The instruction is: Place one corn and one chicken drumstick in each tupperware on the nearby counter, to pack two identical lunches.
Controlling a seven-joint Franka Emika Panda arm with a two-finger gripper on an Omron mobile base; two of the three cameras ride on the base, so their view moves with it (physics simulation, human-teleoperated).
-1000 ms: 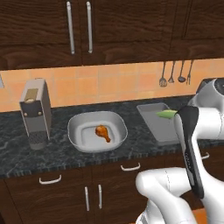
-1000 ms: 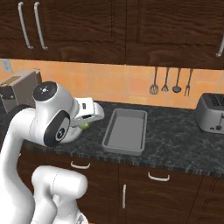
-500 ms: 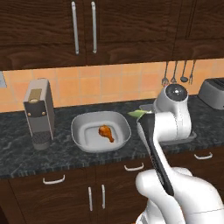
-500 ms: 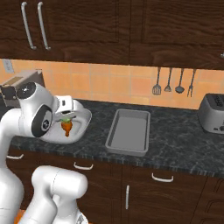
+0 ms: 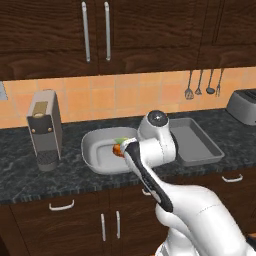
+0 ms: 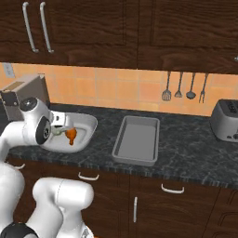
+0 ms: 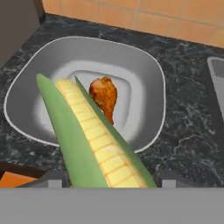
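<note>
My gripper point(image 7: 111, 183) is shut on the corn point(image 7: 94, 140), a yellow cob in green husk that rises from between the jaws. It hangs over the pale grey-white tupperware point(image 7: 154, 72), where one chicken drumstick point(image 7: 105, 97) lies in the middle. From the left base view the gripper point(image 5: 121, 146) sits above this tub's point(image 5: 95, 152) right side, with the corn's green tip point(image 5: 120, 140) and a bit of the drumstick point(image 5: 116, 150) showing beside the arm. The darker grey tupperware tray point(image 5: 196, 141) stands to the right with nothing in it. The right base view shows the drumstick point(image 6: 71, 135) by the gripper point(image 6: 62, 130).
A coffee machine point(image 5: 44, 129) stands left of the tub on the dark speckled counter point(image 5: 60, 175). A silver toaster point(image 6: 226, 121) sits at the far right. Kitchen utensils point(image 6: 183, 87) hang on the orange tiled wall. Wooden cabinets hang overhead.
The arm has swung left with the corn, from above the dark tray to above the pale tub. The drumstick has not moved.
</note>
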